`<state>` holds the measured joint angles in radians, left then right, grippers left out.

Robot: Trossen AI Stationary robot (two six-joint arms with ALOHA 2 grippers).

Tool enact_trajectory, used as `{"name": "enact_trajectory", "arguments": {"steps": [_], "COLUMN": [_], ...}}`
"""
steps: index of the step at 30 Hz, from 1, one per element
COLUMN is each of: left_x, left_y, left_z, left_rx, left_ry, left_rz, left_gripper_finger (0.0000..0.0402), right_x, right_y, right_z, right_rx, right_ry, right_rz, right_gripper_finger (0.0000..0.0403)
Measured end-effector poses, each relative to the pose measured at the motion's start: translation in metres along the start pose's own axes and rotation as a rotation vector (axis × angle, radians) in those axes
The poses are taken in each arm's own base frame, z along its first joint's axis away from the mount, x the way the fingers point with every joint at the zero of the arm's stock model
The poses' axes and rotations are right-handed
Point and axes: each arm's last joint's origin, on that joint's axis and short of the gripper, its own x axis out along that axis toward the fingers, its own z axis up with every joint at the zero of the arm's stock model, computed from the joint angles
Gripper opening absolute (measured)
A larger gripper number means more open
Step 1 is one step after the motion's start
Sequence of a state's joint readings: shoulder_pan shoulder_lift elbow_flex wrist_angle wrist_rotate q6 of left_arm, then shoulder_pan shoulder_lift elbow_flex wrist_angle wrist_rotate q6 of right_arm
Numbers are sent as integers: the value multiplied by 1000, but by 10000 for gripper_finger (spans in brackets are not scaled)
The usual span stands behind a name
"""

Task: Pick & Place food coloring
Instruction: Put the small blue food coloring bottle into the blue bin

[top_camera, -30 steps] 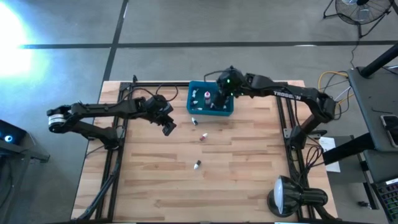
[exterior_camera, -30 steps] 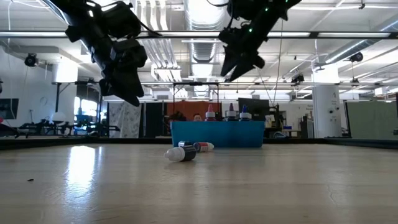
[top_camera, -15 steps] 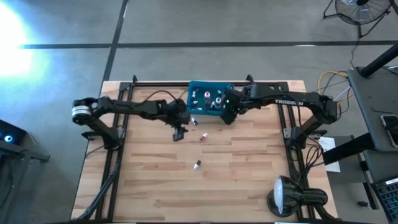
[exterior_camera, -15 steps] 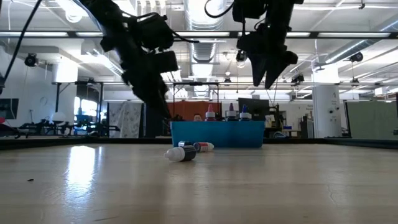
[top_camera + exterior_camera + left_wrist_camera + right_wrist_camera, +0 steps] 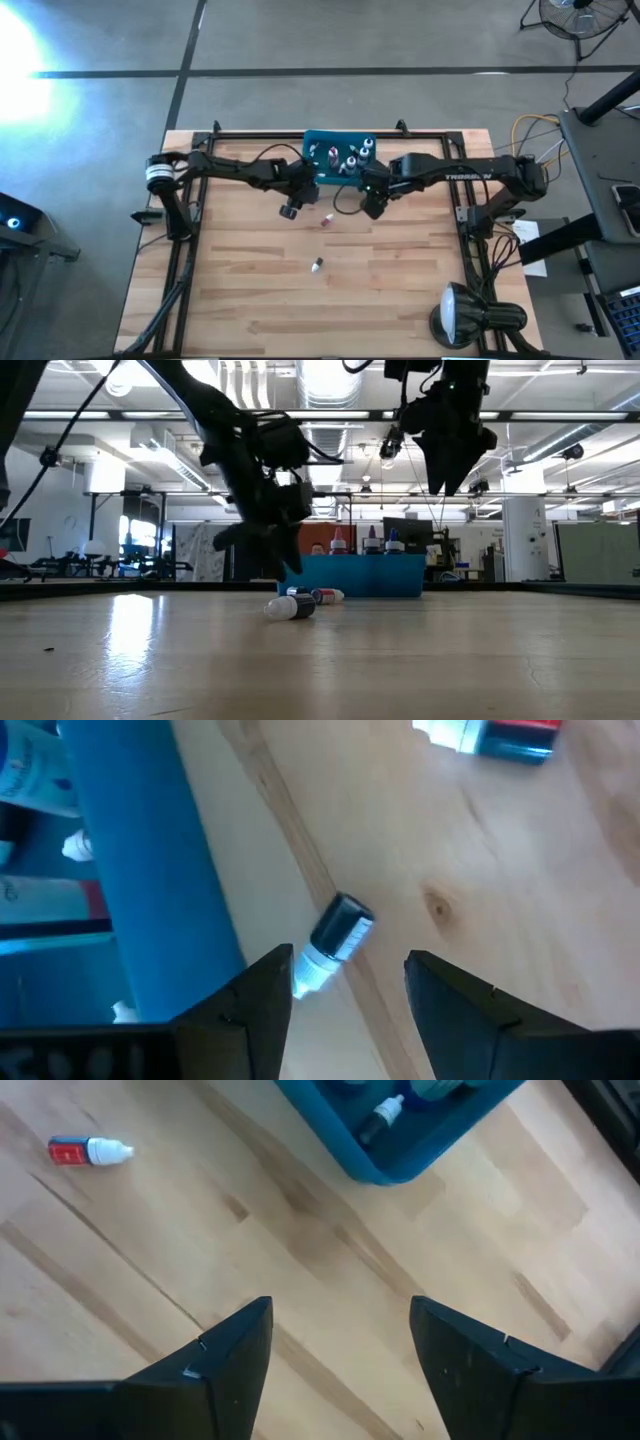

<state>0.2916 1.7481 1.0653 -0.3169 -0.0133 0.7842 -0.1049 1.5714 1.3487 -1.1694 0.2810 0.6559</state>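
The left gripper point(image 5: 291, 209) hangs low with jaws spread over a dark bottle point(image 5: 335, 933) lying just beside the teal bin point(image 5: 327, 176), lined up to straddle it. A red bottle point(image 5: 326, 221) and another point(image 5: 316, 265) lie loose on the worktop point(image 5: 400, 290). The right gripper point(image 5: 372, 207) hovers empty, jaws apart, beside the bin.

Grey floor point(image 5: 300, 35), ceiling ducts point(image 5: 320, 385), fan point(image 5: 575, 15)

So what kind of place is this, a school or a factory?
Probably a robot lab or workshop: open pipes and strip lights on the ceiling, a bare concrete floor, and two robot arms at a wooden table with a teal bin.
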Motion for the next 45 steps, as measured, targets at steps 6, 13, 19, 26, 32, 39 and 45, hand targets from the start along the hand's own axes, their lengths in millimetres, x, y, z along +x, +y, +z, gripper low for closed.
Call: {"name": "enact_trajectory", "arguments": {"steps": [6, 13, 19, 26, 32, 39, 45], "left_x": [15, 27, 25, 25, 25, 25, 26], "left_y": [11, 7, 5, 4, 7, 11, 12], "left_z": [8, 2, 0, 0, -5, -8, -6], "left_rx": [5, -27, -98, -267, -552, -668, -644], "left_ry": [30, 93, 105, 115, 134, 141, 95], "left_rz": [20, -59, -83, -85, -66, -50, -69], "left_gripper_finger": [170, 170, 170, 161, 132, 102, 81], "right_x": [-4, -11, -11, -8, -1, 5, 6], "right_y": [1, -5, -15, -21, -21, -19, -19], "right_z": [-14, -27, -37, -46, -49, -49, -50], "right_rx": [31, 93, 154, 215, 255, 261, 257], "right_ry": [-10, -41, -56, -69, -88, -99, -97], "right_rz": [0, -4, -16, -6, 18, 30, 28], "right_gripper_finger": [224, 224, 224, 224, 224, 224, 224]}}
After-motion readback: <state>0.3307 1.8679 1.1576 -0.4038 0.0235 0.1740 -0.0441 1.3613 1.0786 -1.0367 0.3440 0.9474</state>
